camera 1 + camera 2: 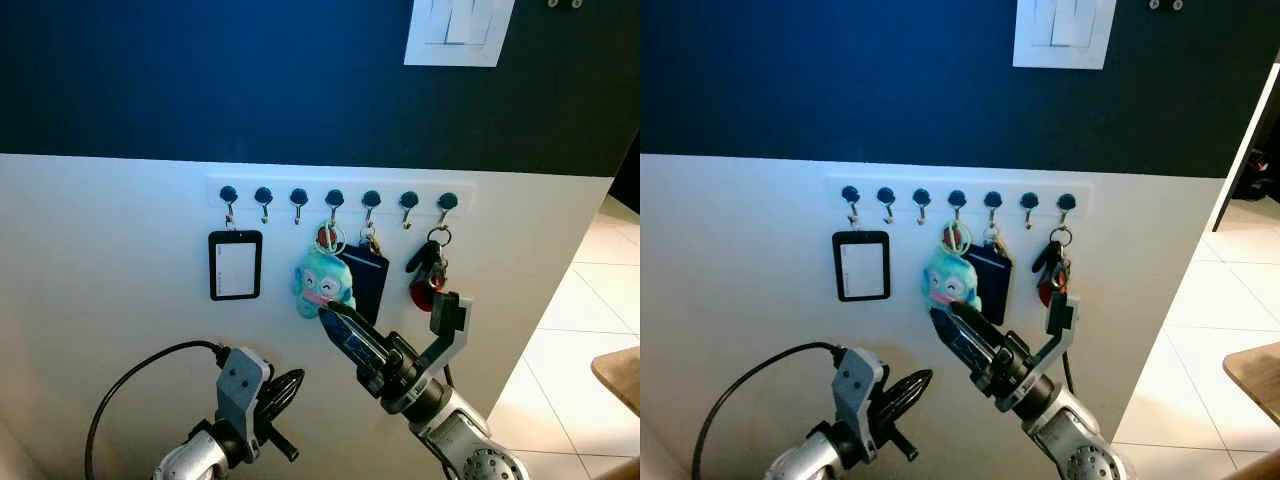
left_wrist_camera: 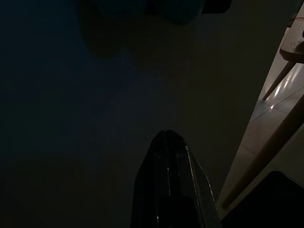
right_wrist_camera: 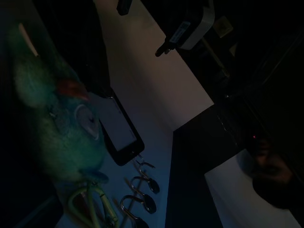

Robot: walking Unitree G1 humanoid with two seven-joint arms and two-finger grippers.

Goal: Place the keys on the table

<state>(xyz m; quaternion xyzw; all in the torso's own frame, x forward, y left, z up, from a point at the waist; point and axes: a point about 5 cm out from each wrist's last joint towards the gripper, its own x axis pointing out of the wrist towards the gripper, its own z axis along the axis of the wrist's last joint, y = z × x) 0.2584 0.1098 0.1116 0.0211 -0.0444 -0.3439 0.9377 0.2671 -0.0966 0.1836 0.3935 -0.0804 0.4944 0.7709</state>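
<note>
Turquoise plush hangs on the middle hook of the hook rail (image 1: 340, 192), on the white lower wall. Our right gripper (image 1: 335, 312) points up at the plush charm (image 1: 322, 282), its tips touching the lower edge; the fingers look pressed together, grasping nothing. The left gripper (image 1: 280, 395) waits low, and its fingers look closed. We think the risk is a pinch on soft plush only: the ring may stay on the hook, or the dark card holder (image 1: 365, 280) just beside comes off too.
</note>
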